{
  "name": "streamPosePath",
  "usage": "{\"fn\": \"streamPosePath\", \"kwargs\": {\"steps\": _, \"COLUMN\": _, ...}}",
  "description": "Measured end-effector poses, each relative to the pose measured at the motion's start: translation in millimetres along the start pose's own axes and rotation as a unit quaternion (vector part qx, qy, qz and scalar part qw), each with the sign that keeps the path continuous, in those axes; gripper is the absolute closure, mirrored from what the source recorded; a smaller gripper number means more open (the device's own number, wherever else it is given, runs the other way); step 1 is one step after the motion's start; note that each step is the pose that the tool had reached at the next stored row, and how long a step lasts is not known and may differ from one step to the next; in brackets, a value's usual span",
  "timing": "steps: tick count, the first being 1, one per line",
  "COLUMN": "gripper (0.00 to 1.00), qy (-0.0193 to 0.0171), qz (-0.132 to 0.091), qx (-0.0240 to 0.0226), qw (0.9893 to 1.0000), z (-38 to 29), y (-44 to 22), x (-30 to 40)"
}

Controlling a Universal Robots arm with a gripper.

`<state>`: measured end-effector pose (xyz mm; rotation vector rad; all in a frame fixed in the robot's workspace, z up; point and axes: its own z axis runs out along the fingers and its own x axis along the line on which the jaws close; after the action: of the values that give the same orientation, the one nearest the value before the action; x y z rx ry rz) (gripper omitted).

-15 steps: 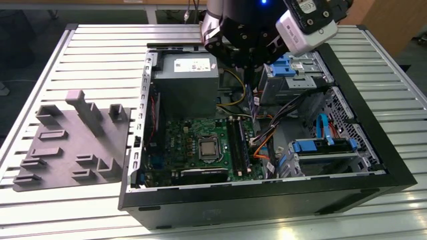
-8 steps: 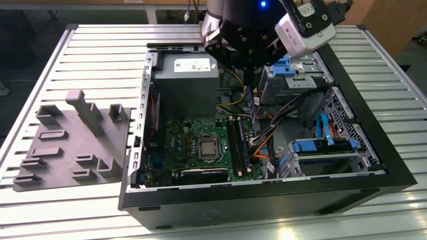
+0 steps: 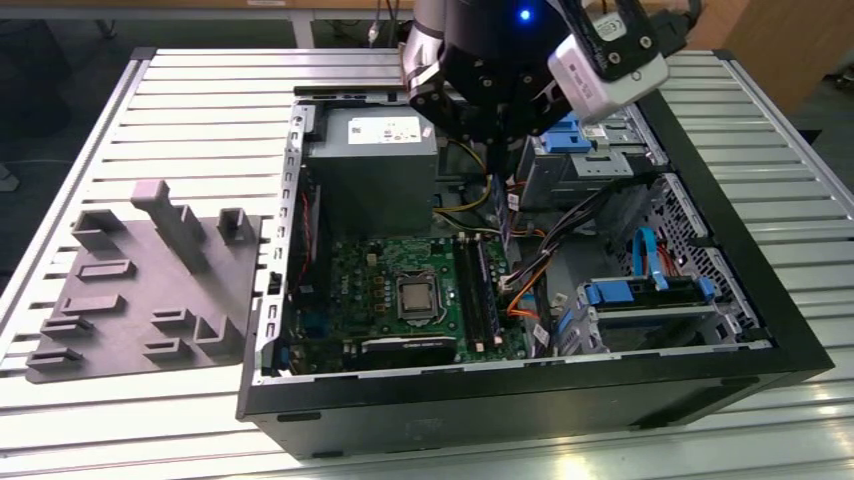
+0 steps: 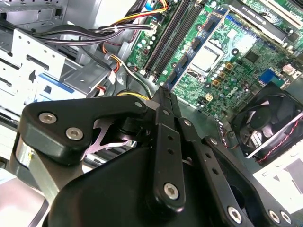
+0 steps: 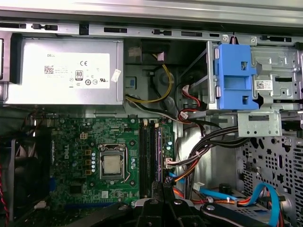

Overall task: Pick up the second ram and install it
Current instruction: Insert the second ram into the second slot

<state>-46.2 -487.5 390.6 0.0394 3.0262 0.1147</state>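
A large white label (image 5: pixel 66 71) on the grey power supply (image 5: pixel 28 90) carries a barcode, round certification marks and fine lines of print; the same label (image 3: pixel 384 130) shows in the exterior view, too small to read. A small white sticker (image 5: pixel 115 75) sits tilted at that label's edge. A narrow barcode sticker (image 5: pixel 263 85) is on the metal drive bracket (image 5: pixel 277 61), just beside the blue caddy (image 5: pixel 232 78). White lettering (image 5: pixel 56 153) is printed on the green motherboard (image 5: pixel 75 137).
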Motion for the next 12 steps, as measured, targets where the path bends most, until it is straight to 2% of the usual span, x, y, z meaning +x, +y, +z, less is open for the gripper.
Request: {"fn": "streamPosePath", "kwargs": {"steps": 12, "gripper": 0.88, "qy": 0.0, "qz": 0.0, "qx": 0.0, "qw": 1.0, "z": 7.1, "y": -0.5, "x": 0.8}}
